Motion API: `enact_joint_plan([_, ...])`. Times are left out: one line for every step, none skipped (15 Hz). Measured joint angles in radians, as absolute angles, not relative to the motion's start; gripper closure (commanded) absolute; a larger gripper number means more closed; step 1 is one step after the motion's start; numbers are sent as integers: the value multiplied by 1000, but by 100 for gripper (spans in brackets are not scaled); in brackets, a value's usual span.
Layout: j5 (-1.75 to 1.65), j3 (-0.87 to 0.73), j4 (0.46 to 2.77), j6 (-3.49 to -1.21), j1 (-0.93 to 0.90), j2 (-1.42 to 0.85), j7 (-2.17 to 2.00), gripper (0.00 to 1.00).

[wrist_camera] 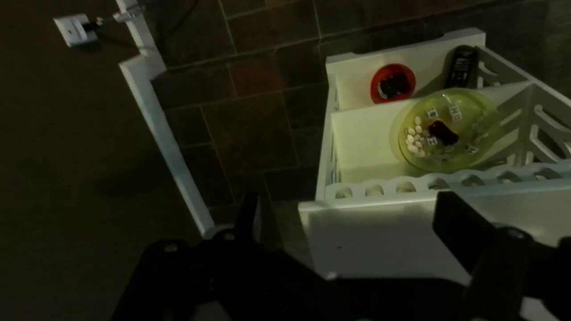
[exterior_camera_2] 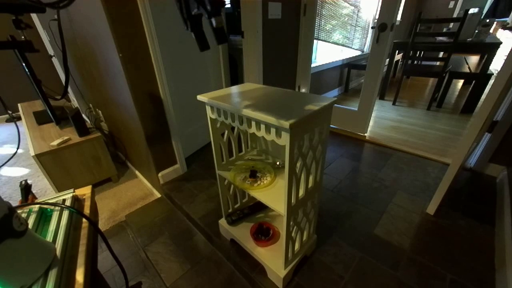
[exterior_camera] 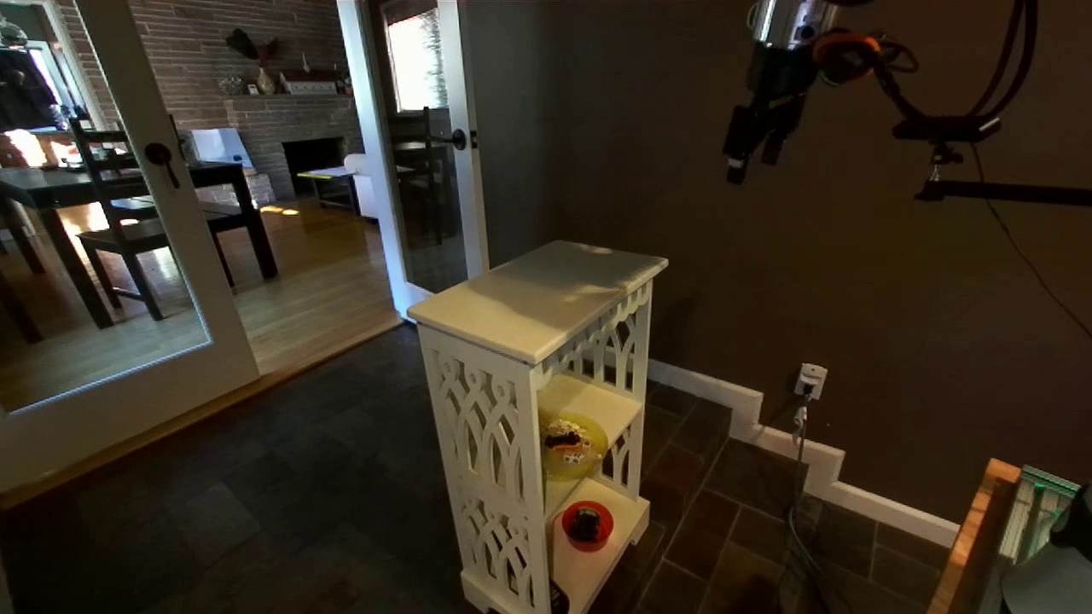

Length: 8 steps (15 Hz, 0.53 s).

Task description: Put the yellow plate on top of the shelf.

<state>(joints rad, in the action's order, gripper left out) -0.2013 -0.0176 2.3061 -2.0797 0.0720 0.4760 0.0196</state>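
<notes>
Your wrist view cuts off the gripper (wrist_camera: 347, 199) at the bottom and the shelf (wrist_camera: 379, 243) at the right; the dark lump (wrist_camera: 443, 132) on the yellow plate (wrist_camera: 475, 105) is blurred.

At lower centre of an exterior view, the small white wooden shelf (exterior_camera: 529, 294) is patterned with pointed-arch cut-outs and, under its top, a row of scallops. The shallow round yellow-green plate (wrist_camera: 473, 100), right of centre in the wrist view, is dotted with off-white rounded pieces (wrist_camera: 411, 145) and square white tiles (wrist_camera: 454, 113) bearing black marks. Higher in that view, the small round red bowl (wrist_camera: 394, 67) has blackish contents (wrist_camera: 394, 85). Upper right in an exterior view, the two-fingered gripper (exterior_camera: 753, 166) is black before a plain dark-brown wall (exterior_camera: 853, 290).
</notes>
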Motion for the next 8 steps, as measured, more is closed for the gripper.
enact_joint_plan([-165,-35,2309,-2131,53,443,53,0])
enact_joint_plan([-115,-52,2313,-2172,34,405,81,0])
enact_joint_plan([-65,-66,2317,-2204,16,363,113,0])
enact_joint_plan([-15,-77,2318,-2211,0,316,141,0])
enact_joint_plan([30,-83,2318,-2211,-10,272,167,0])
enact_joint_plan([76,-89,2317,-2208,-18,231,201,0])
enact_joint_plan([84,-90,2315,-2212,-18,203,211,0])
enact_joint_plan([84,-88,2314,-2214,-16,194,211,0])
